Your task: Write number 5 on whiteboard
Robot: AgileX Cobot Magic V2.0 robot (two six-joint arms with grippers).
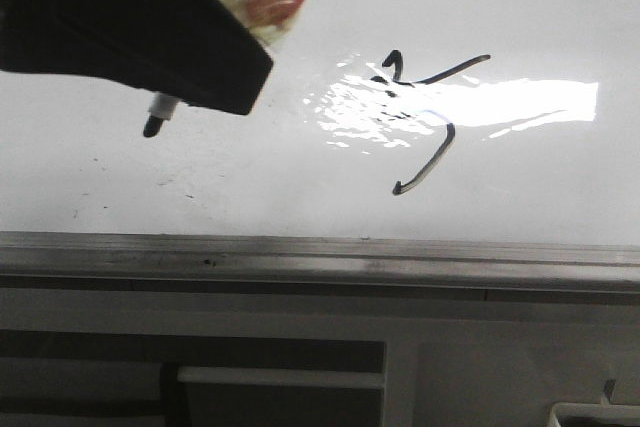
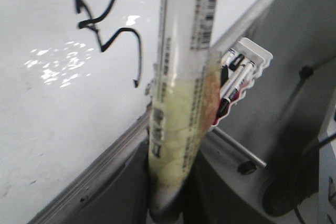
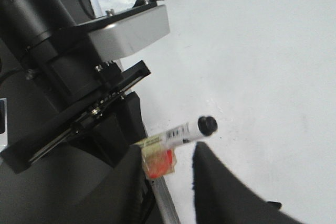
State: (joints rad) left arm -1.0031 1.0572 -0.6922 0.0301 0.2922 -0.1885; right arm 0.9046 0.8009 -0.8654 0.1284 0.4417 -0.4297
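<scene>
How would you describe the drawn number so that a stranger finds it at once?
Look at the whiteboard, near the bright light reflection. There lies the number 5, thin crooked black strokes with a hooked tail. Other marks nearby are only tiny specks.

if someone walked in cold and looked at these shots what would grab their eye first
Probably the number 5, crooked black strokes on the whiteboard, right of centre in the front view, with a bright light reflection cutting across its middle. Next, the left hand at the upper left, dark and bulky, holding a marker in a crinkly clear wrapper, its black tip just above the board and well left of the strokes.
</scene>
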